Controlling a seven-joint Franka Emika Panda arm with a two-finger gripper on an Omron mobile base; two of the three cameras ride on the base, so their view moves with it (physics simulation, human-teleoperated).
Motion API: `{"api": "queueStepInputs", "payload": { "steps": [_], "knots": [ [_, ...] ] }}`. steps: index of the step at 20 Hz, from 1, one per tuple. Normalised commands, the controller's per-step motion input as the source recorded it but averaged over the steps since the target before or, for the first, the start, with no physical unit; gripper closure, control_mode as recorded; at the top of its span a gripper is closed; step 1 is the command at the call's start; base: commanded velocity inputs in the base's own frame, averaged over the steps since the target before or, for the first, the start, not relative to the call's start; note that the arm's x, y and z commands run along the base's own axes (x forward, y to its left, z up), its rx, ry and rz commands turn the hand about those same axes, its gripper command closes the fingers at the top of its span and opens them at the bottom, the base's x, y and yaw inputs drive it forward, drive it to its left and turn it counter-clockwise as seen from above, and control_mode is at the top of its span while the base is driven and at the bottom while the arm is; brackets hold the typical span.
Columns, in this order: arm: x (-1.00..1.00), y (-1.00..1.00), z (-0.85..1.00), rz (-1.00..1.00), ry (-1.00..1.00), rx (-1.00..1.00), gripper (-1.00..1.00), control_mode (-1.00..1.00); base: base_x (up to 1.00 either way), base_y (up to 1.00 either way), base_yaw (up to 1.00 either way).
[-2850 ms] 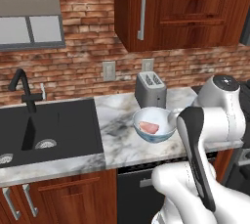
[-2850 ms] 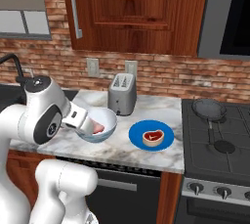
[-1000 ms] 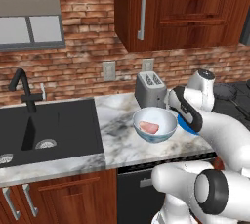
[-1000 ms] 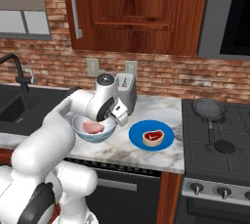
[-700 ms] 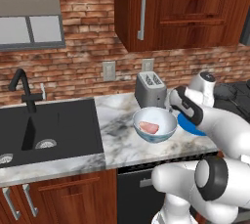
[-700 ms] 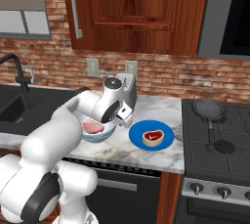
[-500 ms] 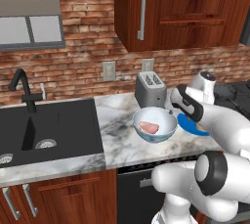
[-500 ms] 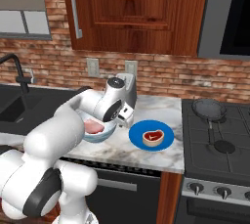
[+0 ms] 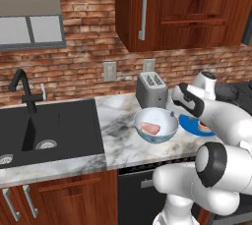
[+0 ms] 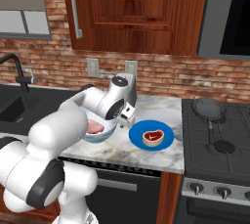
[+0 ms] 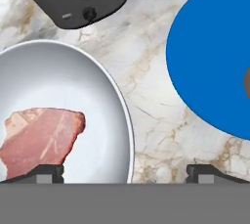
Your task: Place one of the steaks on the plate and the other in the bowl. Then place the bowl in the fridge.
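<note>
Lowered fingers (image 11: 125, 171) straddle bowl (image 11: 114, 103) rim — dark steak (image 10: 153, 136) plated.

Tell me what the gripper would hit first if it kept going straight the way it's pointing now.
Probably the bowl: the open gripper looks down at the marble counter between bowl and blue plate, and one fingertip sits over the bowl's rim. Depth is unclear; otherwise bare counter.

End effector (image 11: 125, 171) wide open, empty
</note>
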Motion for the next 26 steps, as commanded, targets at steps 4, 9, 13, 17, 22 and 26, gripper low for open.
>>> {"api": "queueStepInputs", "payload": {
  "steps": [4,9,13,17,22,26],
  "knots": [
    [0.0,0.0,-0.24,0.0,0.07,-0.01,-1.0,-1.0,0.0,0.0,0.0],
    [0.0,0.0,-0.25,0.0,0.09,-0.01,-1.0,-1.0,0.0,0.0,0.0],
    [0.0,0.02,-0.09,0.0,0.08,0.0,-1.0,-1.0,0.0,0.0,0.0],
    [0.0,0.06,-0.05,0.0,0.04,0.0,-1.0,-1.0,0.0,0.0,0.0],
    [0.0,0.08,-0.08,0.0,0.02,0.0,-1.0,-1.0,0.0,0.0,0.0],
    [0.0,0.02,-0.13,0.0,0.0,0.0,-1.0,-1.0,0.0,0.0,0.0]
  ]
}}
